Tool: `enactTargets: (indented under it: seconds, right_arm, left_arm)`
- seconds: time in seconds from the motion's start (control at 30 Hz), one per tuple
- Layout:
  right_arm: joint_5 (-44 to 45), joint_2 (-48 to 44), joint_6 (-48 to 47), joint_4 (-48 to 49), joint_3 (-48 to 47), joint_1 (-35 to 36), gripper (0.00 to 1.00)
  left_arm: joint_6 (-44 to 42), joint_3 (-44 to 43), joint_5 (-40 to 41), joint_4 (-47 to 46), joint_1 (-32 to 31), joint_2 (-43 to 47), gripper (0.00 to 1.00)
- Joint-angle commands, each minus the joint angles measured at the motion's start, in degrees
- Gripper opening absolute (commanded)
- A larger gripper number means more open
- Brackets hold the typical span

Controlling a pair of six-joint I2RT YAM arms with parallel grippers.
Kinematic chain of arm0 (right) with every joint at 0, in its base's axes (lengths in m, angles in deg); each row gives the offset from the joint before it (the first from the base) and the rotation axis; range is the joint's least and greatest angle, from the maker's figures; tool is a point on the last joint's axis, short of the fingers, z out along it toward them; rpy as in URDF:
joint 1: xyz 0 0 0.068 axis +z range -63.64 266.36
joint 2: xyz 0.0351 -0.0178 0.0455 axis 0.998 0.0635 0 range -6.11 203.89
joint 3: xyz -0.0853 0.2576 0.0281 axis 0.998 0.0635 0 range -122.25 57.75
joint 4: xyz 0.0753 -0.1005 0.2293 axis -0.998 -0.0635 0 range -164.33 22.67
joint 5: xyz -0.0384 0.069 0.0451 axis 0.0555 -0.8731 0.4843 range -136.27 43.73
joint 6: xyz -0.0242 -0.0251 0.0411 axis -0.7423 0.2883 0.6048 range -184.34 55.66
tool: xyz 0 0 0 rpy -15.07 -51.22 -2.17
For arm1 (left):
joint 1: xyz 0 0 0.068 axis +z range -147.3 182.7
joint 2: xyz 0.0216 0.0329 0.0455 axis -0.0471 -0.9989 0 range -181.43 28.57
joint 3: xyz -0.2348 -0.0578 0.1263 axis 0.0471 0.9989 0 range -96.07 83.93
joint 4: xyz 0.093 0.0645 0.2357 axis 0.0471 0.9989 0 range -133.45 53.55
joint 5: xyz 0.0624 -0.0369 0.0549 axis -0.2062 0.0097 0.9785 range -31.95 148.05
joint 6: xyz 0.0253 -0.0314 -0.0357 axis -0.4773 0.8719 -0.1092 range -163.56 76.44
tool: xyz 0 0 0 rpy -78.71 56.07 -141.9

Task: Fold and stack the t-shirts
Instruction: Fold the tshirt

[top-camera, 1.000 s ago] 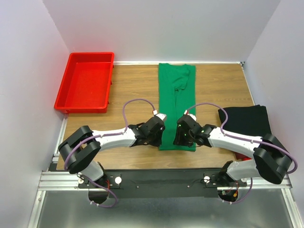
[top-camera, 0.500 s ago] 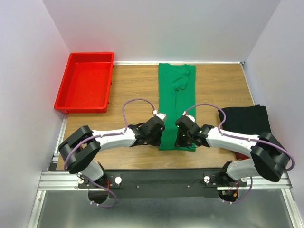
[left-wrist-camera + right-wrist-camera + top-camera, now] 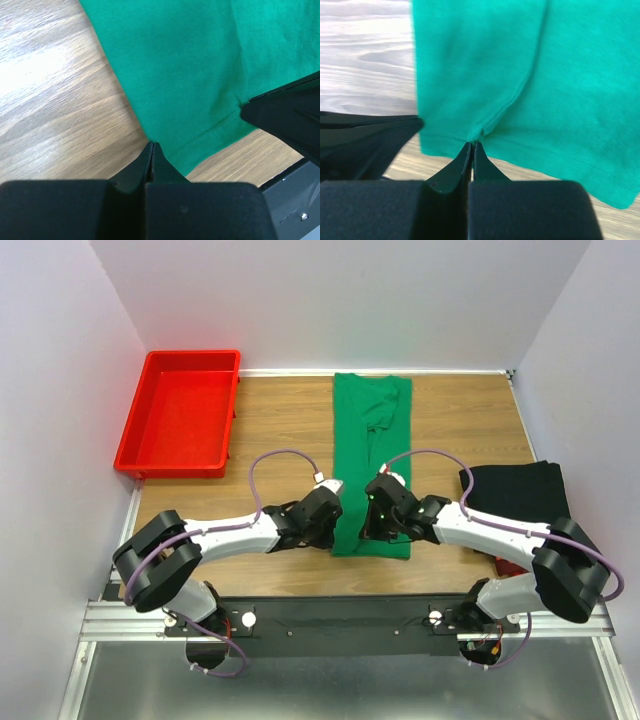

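The green shirt (image 3: 370, 430) lies mid-table (image 3: 270, 425) as a narrow folded strip, long axis running top to bottom of the overhead frame, hem at the bottom end. The left gripper (image 3: 152, 147) is pinched tight on the strip's left edge by the hem. The right gripper (image 3: 471, 146) is pinched on a raised crease at the hem. A black shirt (image 3: 515, 495) lies at the right.

**Cloth Hiding Under The Wrists**

From above, the left gripper (image 3: 334, 536) and right gripper (image 3: 378, 536) are covering parts of the green t-shirt (image 3: 370, 430). The right arm (image 3: 490, 530) is overlapping the black t-shirt (image 3: 520, 495) and hiding most of a red item (image 3: 508, 566). Both wrist views are cropping the shirt.
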State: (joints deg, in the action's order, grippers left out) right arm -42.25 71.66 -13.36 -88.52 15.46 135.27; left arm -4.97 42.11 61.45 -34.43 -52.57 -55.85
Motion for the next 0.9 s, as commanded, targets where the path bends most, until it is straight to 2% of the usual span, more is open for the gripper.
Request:
enactTargets:
  seconds: [0.0,0.07,0.2,0.33,0.53,0.7,0.87]
  right_arm:
    - [-1.37,1.14,-0.36,-0.43,-4.2,0.75,0.06]
    - [-1.46,2.2,-0.62,-0.34,-5.44,0.84,0.06]
    - [-1.99,4.22,-1.06,-0.08,-8.68,1.19,0.05]
    - [-2.43,5.8,-1.41,0.36,-11.41,1.63,0.04]
    - [-2.6,8.35,-1.94,0.54,-15.28,2.6,0.04]
    - [-2.69,9.58,-2.2,0.62,-17.22,3.91,0.03]
    - [-2.17,8.71,-1.94,0.54,-16.96,4.44,0.03]
  left_arm:
    - [1.49,1.48,1.7,-0.93,-0.55,1.89,0.0]
    - [1.75,1.92,1.52,-1.45,-0.55,2.42,0.0]
    - [2.72,3.06,1.44,-2.07,-0.46,3.74,0.18]
    - [3.51,3.77,2.57,-1.9,-0.46,5.84,0.24]
    - [5.35,4.64,5.38,0.47,0.24,9.53,0.24]
    - [7.11,6.14,7.41,3.63,3.31,14.1,0.2]
    - [6.24,7.19,7.41,4.61,5.34,17.89,0.19]
